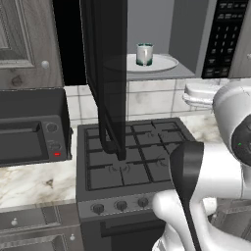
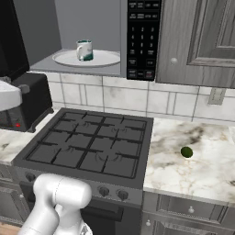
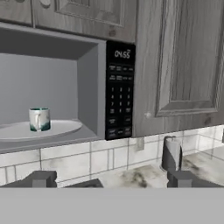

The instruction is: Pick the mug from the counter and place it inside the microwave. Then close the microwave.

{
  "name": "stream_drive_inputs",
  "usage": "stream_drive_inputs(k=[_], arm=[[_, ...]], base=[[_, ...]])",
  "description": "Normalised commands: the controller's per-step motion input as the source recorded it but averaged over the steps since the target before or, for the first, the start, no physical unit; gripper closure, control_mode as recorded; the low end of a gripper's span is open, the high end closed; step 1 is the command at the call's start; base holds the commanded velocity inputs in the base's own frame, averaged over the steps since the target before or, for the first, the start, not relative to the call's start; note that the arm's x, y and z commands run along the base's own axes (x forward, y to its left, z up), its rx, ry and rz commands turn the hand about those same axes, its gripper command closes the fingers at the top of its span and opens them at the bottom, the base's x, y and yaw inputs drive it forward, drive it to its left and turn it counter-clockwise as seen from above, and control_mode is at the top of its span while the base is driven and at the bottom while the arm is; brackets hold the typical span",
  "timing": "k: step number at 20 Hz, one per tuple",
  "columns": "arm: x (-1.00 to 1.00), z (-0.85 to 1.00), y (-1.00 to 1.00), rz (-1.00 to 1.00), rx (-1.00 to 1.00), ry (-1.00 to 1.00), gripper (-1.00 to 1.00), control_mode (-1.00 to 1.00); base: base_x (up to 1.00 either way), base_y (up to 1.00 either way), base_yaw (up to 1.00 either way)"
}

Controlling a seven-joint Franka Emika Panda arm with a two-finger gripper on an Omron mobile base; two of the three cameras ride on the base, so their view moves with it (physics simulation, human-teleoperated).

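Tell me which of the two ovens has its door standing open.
The microwave above the stove: its dark glass door swings out wide, with the mug on its white plate. The black toaster oven on the counter is shut.

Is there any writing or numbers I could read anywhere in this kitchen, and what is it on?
"04:55", or close to it: pale digits on the small display at the top of the microwave's black button panel, hand view; slightly blurred, so not certain.
Key labels on that panel: the number keys can be made out; the words are too small and blurred to read in any view.
Mug, stove knobs, toaster oven: no readable text.
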Motion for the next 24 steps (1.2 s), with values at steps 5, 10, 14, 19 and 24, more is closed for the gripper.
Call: stream_drive_inputs(k=[5,10,14,19,24], arm=[[-0.60,0.13,0.03,-0.10,-0.01,-0.14,-1.00,-1.00],[-0.44,0.18,0.07,-0.10,-0.01,-0.13,-1.00,-1.00],[-0.35,0.12,0.22,-0.09,-0.01,-0.11,-1.00,-1.00],[-0.42,0.03,0.21,-0.09,0.00,-0.06,-1.00,-1.00],[-0.37,0.00,0.21,-0.12,0.00,-0.02,-1.00,-1.00]], base=[[0.00,0.00,0.00],[0.00,0.00,0.00],[0.00,0.00,0.00],[0.00,0.00,0.00],[0.00,0.00,0.00]])
